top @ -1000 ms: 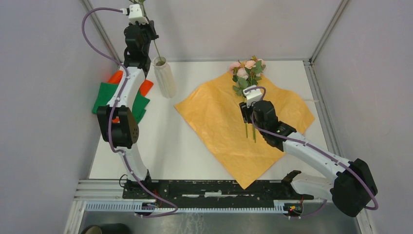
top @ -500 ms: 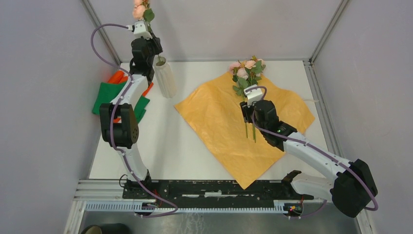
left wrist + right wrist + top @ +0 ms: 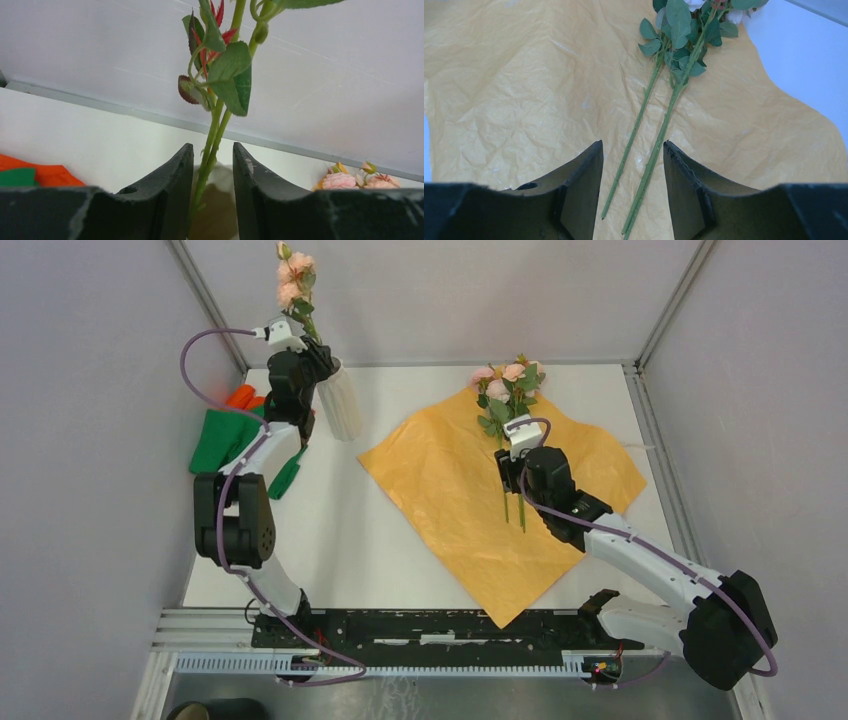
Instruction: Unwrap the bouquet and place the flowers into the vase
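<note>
On my left I see a green cloth [image 3: 212, 445] and an orange cloth [image 3: 240, 397] bunched together on the white table [image 3: 400, 540], toward its far corner.

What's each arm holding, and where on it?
Nothing. Left fingers apart around a flower stem in the vase, not pinching; right fingers open over two stems on the orange paper.

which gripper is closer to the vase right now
Left. The left gripper sits right above the vase, fingers either side of the stem standing in it. The right gripper is far off, over the orange paper and loose stems.
</note>
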Motion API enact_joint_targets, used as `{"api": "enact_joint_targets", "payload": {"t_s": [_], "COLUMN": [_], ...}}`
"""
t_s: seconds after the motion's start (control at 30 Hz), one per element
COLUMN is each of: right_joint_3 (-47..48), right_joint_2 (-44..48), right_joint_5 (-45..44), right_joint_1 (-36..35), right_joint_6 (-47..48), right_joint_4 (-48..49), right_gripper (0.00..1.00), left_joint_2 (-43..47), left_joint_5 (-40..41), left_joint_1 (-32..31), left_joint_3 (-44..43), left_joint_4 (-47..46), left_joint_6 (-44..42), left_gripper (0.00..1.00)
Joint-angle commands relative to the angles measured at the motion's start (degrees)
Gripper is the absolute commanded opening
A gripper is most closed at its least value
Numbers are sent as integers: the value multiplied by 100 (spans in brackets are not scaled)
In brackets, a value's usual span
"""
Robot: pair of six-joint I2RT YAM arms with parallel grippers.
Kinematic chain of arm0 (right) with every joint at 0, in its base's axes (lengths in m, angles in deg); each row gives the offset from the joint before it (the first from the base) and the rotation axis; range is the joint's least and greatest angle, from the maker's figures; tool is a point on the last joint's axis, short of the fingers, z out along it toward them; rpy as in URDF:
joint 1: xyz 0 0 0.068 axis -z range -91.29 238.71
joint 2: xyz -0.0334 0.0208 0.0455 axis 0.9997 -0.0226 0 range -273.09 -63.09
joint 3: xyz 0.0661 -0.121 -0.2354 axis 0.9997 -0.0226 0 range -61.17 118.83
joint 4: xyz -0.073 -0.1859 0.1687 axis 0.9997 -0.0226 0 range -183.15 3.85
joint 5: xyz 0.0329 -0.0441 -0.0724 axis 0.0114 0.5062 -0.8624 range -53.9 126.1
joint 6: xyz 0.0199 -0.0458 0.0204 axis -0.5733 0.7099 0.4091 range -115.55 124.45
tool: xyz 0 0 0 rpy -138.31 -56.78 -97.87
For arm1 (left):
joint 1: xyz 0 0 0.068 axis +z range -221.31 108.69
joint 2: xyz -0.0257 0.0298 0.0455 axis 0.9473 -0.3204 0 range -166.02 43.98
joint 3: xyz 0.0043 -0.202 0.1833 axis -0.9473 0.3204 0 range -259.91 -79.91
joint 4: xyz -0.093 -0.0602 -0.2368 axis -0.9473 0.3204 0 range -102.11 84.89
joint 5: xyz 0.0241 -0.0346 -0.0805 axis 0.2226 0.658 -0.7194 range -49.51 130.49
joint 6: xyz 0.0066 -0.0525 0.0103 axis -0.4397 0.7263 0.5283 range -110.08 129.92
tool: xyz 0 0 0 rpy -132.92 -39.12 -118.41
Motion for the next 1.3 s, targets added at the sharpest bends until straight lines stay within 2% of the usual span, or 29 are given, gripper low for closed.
{"api": "enact_joint_targets", "payload": {"t_s": [0.0,0.17,0.33,0.6,0.8,1.0,1.13,1.27], "right_joint_3": [-63,-55,-12,323,817,1765,1927,1807], "right_joint_2": [73,-67,-473,-1244,-2038,-2985,-3410,-3664], "right_joint_5": [49,44,18,60,378,616,604,660], "right_joint_1": [31,44,80,150,376,606,714,845], "right_joint_6": [-41,-46,-140,-436,-629,-670,-679,-702], "right_joint_4": [256,298,359,337,267,17,20,186], "right_gripper": [53,53,53,53,53,53,53,53], "left_joint_2": [681,1156,1582,2273,3124,3877,4220,4404], "left_joint_5": [188,134,-260,-293,-143,-307,-371,-309], "left_joint_1": [22,17,18,19,20,11,-57,-283], "left_joint_3": [390,575,552,574,1360,2310,2905,3061], "left_joint_4": [-348,-211,-133,582,743,720,705,1056], "left_joint_6": [316,290,350,448,736,958,1146,1094], "left_gripper": [42,44,45,48,48,48,48,47]}}
